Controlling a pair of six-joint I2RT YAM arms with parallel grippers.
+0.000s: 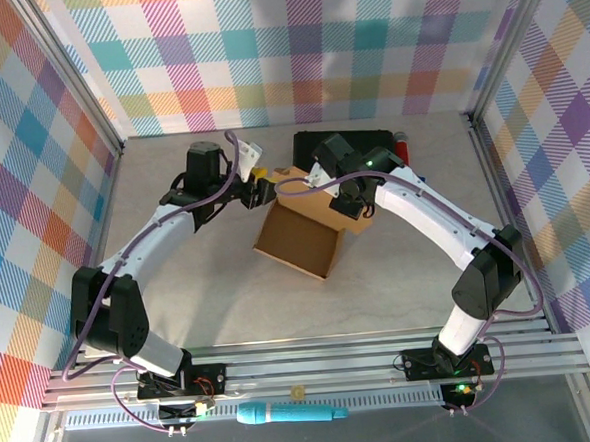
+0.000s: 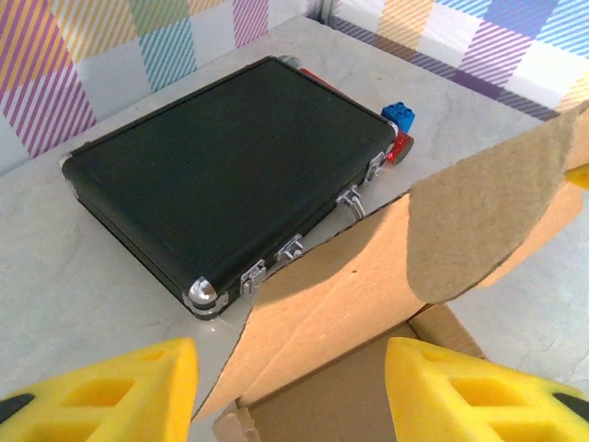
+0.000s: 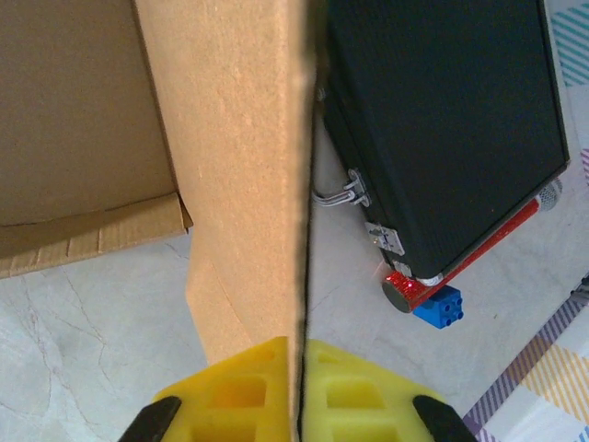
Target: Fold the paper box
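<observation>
Top external: I've got the paper box [image 1: 298, 239] lying open around mid-worktop [image 1: 210, 306], towards the far edge, just in front of the black case [image 1: 315, 140]. On the right wrist view my right gripper [image 3: 302, 354] is pinched together on one of its upright walls, a yellow pad either side of the cardboard. Left wrist view: my left gripper [image 2: 290, 364] has its jaws apart, hovering over the box's case-side flap

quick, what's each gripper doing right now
left gripper: open, fingers apart, gripping nothing
right gripper: closed, pinching a flap of the cardboard box
</observation>
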